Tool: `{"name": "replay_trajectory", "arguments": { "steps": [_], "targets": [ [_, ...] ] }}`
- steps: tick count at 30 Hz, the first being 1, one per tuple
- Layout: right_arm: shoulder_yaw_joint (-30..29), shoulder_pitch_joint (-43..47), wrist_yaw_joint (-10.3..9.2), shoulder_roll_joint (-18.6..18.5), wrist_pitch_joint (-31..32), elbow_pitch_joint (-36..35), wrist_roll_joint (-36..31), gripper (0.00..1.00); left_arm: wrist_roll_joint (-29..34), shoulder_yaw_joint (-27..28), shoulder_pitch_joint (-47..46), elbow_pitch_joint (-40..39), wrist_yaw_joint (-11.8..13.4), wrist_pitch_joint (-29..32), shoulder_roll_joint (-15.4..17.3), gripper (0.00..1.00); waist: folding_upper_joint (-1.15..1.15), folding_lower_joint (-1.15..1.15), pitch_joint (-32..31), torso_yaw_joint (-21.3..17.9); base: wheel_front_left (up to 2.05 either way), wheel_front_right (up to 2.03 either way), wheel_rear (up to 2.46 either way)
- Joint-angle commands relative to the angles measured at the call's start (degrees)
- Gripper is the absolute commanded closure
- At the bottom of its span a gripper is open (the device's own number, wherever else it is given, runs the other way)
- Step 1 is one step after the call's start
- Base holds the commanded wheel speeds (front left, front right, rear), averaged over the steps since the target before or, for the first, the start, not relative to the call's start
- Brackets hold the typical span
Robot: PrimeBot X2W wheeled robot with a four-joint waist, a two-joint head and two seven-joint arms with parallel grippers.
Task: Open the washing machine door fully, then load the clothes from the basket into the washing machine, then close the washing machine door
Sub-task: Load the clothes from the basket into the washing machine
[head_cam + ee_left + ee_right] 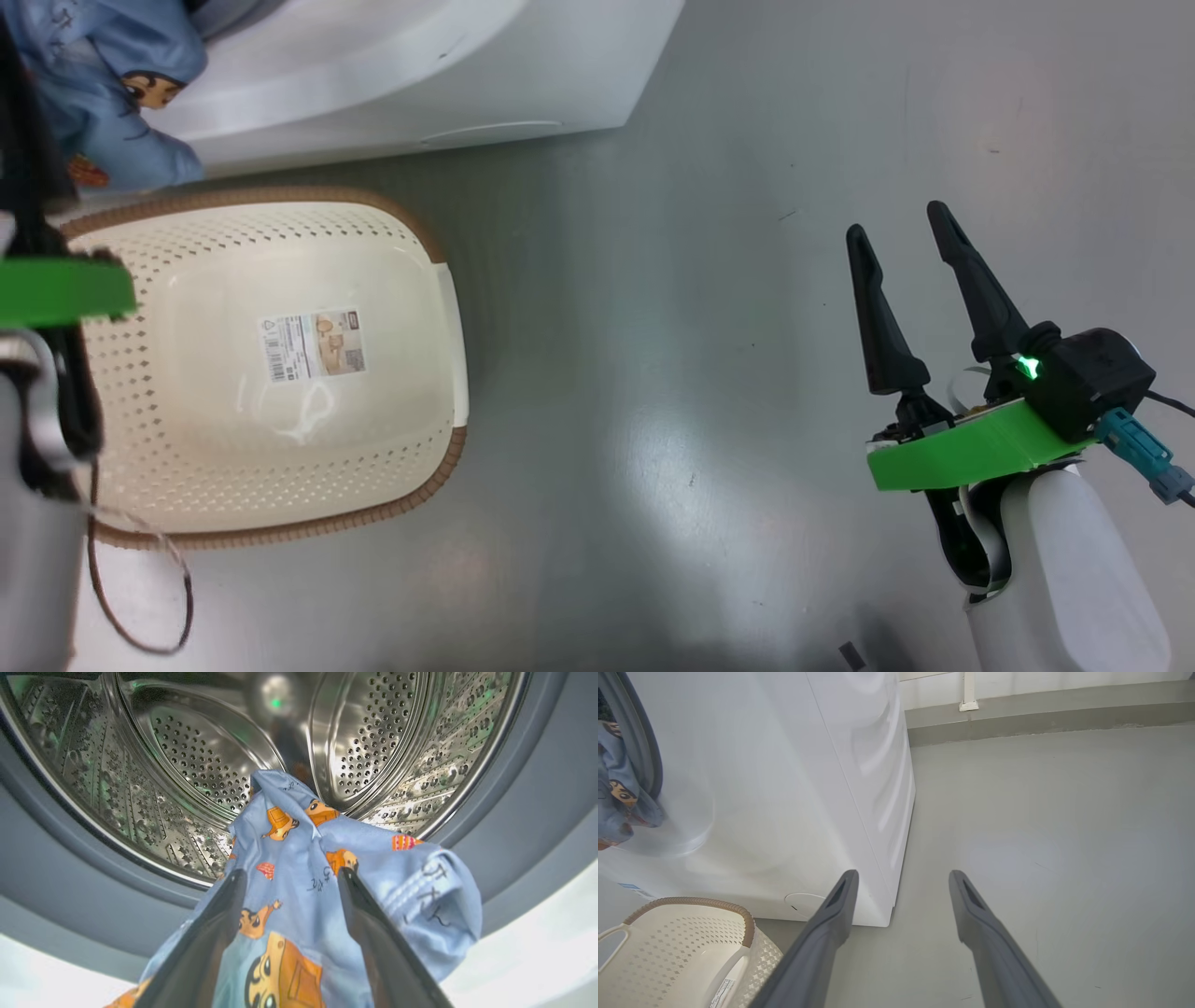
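The light blue clothes (pixel 420 891) with orange cartoon figures hang over the grey gasket (pixel 56 872) at the mouth of the steel drum (pixel 196 756). My left gripper (pixel 290 871) is open, its fingers spread on either side of the cloth. In the head view the clothes (pixel 103 75) bulge from the washing machine (pixel 420 75) at the upper left. Below them sits the cream basket (pixel 280 198), showing just its label. My right gripper (pixel 896 219) is open over the floor, off to the right. The washing machine door is out of view.
The right wrist view takes in the machine's white front corner (pixel 878 858), the clothes (pixel 616 798) at its opening, the basket rim (pixel 691 900) and grey floor (pixel 1041 835) running to a wall. My left wrist's green band (pixel 56 289) overlaps the basket's left side.
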Motion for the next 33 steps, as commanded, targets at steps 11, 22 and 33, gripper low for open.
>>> {"name": "replay_trajectory", "arguments": {
  "steps": [11, 22, 33],
  "targets": [
    [1.5, 2.5, 0.09, 0.5, -0.3, -1.0, -0.8, 0.00, -0.5, 3.3, 9.6, -7.2, 3.4, -0.5, 1.0, 0.00, 0.00, 0.01, -0.7, 0.7, 0.00, 0.00, 0.00],
    [1.8, 2.6, 0.09, 0.5, -0.3, -0.5, -0.9, 0.00, 0.0, 5.5, 19.7, -8.5, 4.2, -0.7, -2.5, 0.00, 0.00, 0.01, -1.4, 0.2, 0.00, 0.00, 0.00],
    [2.1, 2.6, 0.09, 0.5, -0.3, -0.3, -1.1, 0.00, 2.3, 7.6, 26.5, -9.5, 2.5, -0.7, -7.2, 0.00, 0.00, 0.01, -1.5, 0.1, 0.00, 0.00, 0.00]
  ]
}}
